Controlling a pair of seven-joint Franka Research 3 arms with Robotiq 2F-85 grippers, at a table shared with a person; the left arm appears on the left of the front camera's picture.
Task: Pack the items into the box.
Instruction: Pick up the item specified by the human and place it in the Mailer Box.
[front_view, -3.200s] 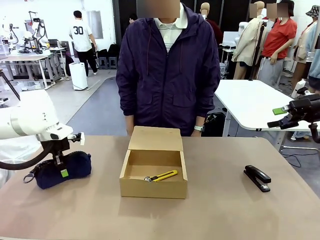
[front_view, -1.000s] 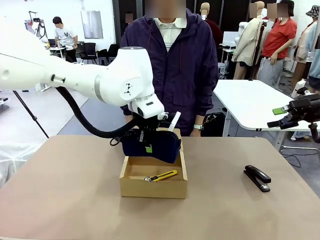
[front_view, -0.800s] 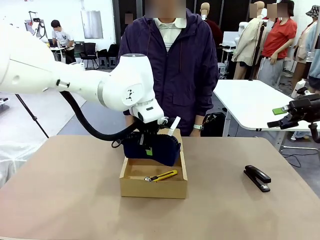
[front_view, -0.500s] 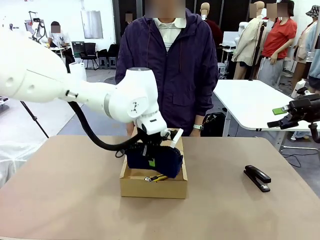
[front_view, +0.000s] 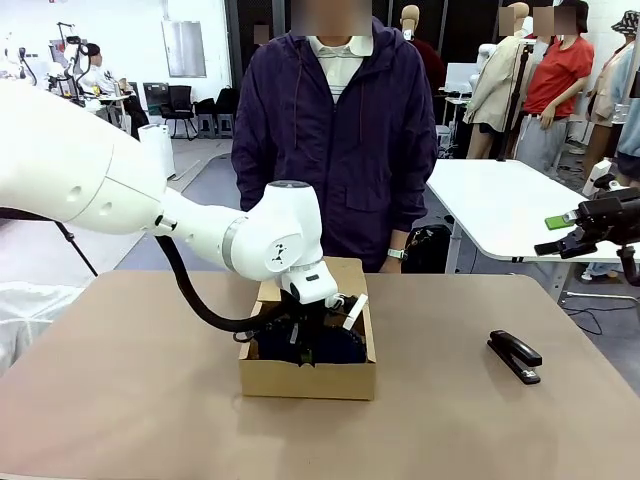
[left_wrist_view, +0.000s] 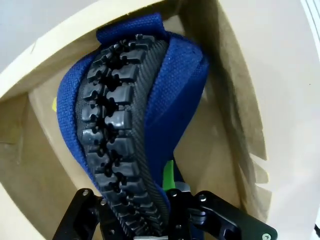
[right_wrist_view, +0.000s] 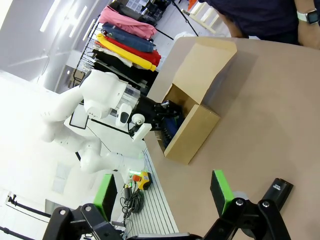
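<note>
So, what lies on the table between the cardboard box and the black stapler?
Nothing. In the front view, the stretch of table between the box and the stapler is bare.

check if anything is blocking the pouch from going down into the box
Nothing visible does. The left hand is shut on the pouch, which is already down between the walls of the box. The lid flap stands open at the far side.
</note>
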